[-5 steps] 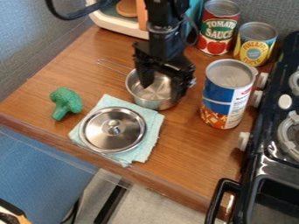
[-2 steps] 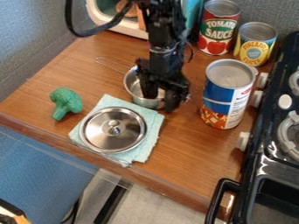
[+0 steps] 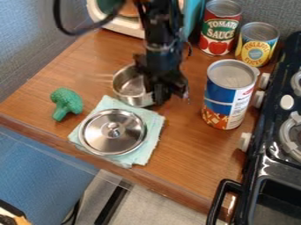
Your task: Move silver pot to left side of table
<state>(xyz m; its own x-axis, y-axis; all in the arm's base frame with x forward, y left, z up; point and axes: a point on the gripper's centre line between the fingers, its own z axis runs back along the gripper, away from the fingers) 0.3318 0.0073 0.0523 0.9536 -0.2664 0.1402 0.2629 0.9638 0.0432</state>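
Note:
The silver pot [image 3: 128,86] sits on the wooden table just behind the light blue cloth, upright as far as I can tell. Its thin handle points left and looks blurred. At the pot's right side is my black gripper [image 3: 157,97], shut on the pot's right wall and hiding that part of the rim. In front of the pot, a silver lid [image 3: 100,134] with a round knob lies on the cloth [image 3: 150,137].
Green toy broccoli [image 3: 66,103] lies on the left of the table [image 3: 194,154]. A blue-and-white can [image 3: 228,94] stands right of the gripper, with a tomato can [image 3: 219,28] and a yellow can [image 3: 257,43] behind. The black stove [image 3: 267,151] borders the right side.
My gripper came down at the pot's right wall and then moved left, and the pot shifted left with it. The cloth and lid have not moved.

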